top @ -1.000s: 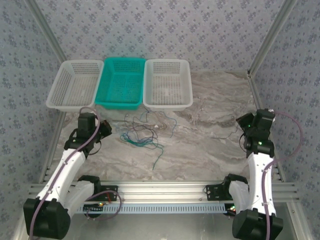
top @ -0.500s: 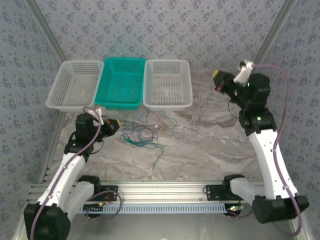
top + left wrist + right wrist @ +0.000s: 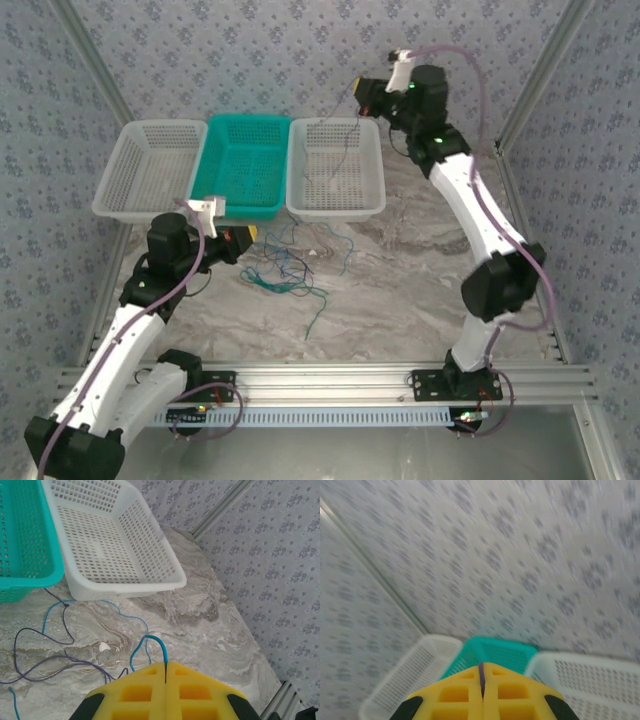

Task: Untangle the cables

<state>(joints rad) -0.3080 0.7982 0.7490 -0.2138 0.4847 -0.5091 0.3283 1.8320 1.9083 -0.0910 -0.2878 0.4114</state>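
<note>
The left gripper point(image 3: 240, 240), clamped on a blue cable point(image 3: 145, 642), sat just left of the tangled cables point(image 3: 290, 268) lying on the table point(image 3: 420, 290) near the teal basket point(image 3: 235, 210), while the right gripper point(image 3: 366, 93), pinching a dark purple strand point(image 3: 481, 675), hung above the right-hand white basket point(image 3: 372, 205).

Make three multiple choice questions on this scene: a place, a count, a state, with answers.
1. Where does the cable tangle lie? A. on the metal rail B. over an arm C. on the table before the baskets
2. How many baskets? A. three B. two C. five
3. How is the left claw? A. wide open B. shut on a blue cable C. shut on a basket rim
Answers: C, the wires sprawl on marble; A, one teal between two white; B, the blue cable ends in its closed seam.
</note>
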